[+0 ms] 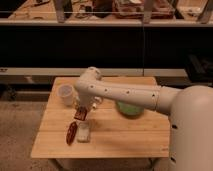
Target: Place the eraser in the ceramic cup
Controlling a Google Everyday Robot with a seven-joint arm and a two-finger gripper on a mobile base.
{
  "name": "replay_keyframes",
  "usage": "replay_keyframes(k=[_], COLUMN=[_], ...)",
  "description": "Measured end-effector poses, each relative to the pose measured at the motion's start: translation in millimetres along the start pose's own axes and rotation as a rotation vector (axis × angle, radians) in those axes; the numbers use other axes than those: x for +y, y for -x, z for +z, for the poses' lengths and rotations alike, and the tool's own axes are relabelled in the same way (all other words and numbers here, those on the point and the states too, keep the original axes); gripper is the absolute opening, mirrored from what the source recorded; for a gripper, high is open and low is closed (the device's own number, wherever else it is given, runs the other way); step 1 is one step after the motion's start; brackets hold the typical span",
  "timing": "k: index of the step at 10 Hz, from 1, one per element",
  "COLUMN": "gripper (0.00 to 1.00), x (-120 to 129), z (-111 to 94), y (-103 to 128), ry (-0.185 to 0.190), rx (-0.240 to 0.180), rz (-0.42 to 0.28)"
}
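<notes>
The eraser (pixel 80 114) is a small reddish-brown block held at the tip of my gripper (pixel 81 111), a little above the wooden table (pixel 115 140). The gripper hangs down from the white arm (pixel 120 92), which reaches in from the right. The ceramic cup (pixel 65 94) is a pale white round cup standing upright near the table's back left, just left of and behind the gripper, apart from it.
A dark red oval thing (pixel 71 133) and a white rectangular block (pixel 83 133) lie side by side just in front of and below the gripper. A green bowl (pixel 131 110) sits at mid-right, partly hidden by the arm. Dark shelving stands behind the table.
</notes>
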Motion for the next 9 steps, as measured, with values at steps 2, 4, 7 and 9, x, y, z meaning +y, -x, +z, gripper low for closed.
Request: replay_keyframes(k=[2, 4, 7, 9], gripper=[0.39, 0.39, 0.39, 0.39], x=[-26, -55, -100, -122], z=[-16, -28, -28, -22], y=[-30, -54, -75, -81], ry=[-0.027, -0.047, -0.067, -0.068], rx=[0.035, 0.061, 0.076, 0.068], rz=[0.004, 0.01, 0.007, 0.003])
